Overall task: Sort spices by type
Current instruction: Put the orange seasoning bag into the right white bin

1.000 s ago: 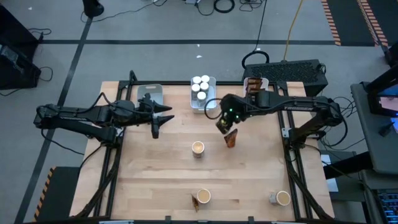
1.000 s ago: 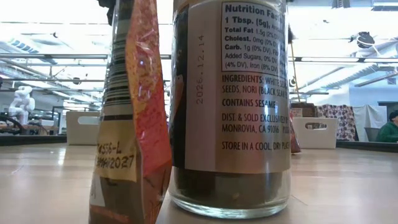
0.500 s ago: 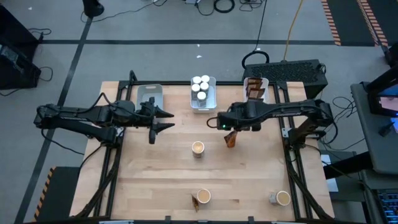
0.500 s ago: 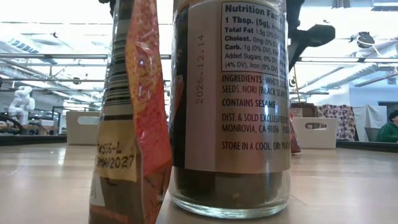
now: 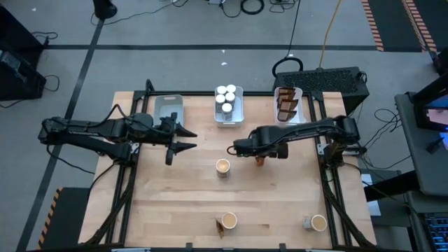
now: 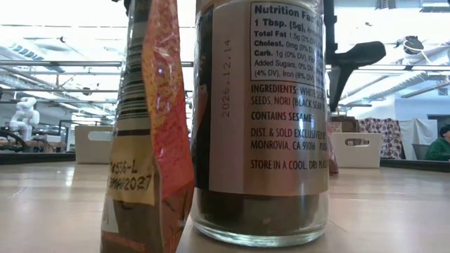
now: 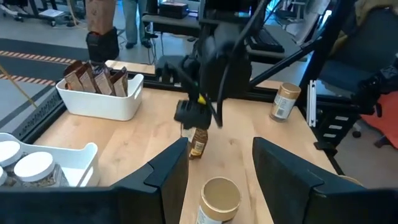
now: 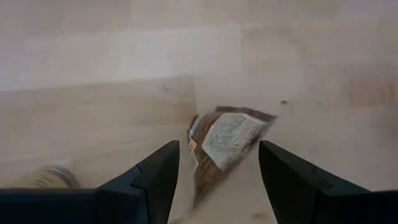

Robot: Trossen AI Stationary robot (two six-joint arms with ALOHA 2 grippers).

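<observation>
Along the far edge of the worktop three trays sit in a row: the left tray, the middle tray holding jars, and the right tray holding pouches. Near the centre stands a tub, with a lone pouch to its right. At the near edge, a second tub has another pouch just beside it, and a third tub stands at the right.

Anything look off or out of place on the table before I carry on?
Nothing is spilled or damaged. The grey tray sits empty while three tan-topped tubs and two pouches are loose on the table. One pouch stands under the right hand, which is open above it. The other pouch leans against the front-centre tub.
</observation>
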